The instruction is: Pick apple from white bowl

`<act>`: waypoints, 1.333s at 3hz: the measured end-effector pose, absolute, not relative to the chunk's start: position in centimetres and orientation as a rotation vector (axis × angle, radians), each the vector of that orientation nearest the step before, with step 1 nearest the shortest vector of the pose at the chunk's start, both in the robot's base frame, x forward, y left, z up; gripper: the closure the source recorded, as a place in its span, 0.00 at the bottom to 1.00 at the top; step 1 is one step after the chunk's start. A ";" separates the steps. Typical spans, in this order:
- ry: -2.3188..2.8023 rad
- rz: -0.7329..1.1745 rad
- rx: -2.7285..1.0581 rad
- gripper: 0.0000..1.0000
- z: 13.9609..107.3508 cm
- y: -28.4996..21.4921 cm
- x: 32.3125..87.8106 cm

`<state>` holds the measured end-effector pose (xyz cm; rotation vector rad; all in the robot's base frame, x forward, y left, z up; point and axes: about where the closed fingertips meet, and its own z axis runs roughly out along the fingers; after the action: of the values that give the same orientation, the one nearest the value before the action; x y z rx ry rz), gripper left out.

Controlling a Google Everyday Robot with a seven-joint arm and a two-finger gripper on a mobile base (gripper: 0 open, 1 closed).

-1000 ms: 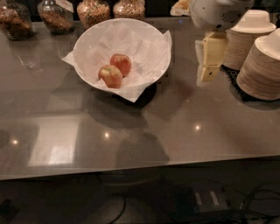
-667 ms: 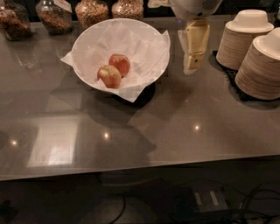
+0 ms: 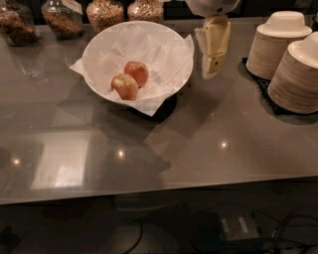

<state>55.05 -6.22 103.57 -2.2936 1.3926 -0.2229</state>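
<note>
The white bowl lined with crinkled white paper stands on the grey counter at the upper left. Two red-yellow apples lie side by side in it: one in front and one behind. My gripper hangs from the arm at the top, just right of the bowl's rim and above the counter. It holds nothing.
Two tall stacks of beige paper bowls stand on a black mat at the right. Several glass jars of grain line the back edge. The counter's front edge runs across the lower part, with cables on the floor below.
The gripper has moved left, from beside the paper bowl stacks to just beside the white bowl's right rim. The apples have not moved.
</note>
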 end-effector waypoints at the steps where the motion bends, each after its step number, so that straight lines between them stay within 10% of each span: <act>1: 1.309 -0.210 -2.311 0.00 103.0 -4.5 56.6; 4: 0.987 -0.045 -2.436 0.00 100.3 4.1 62.5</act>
<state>62.52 4.10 100.26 -2.4357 0.9873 -0.0454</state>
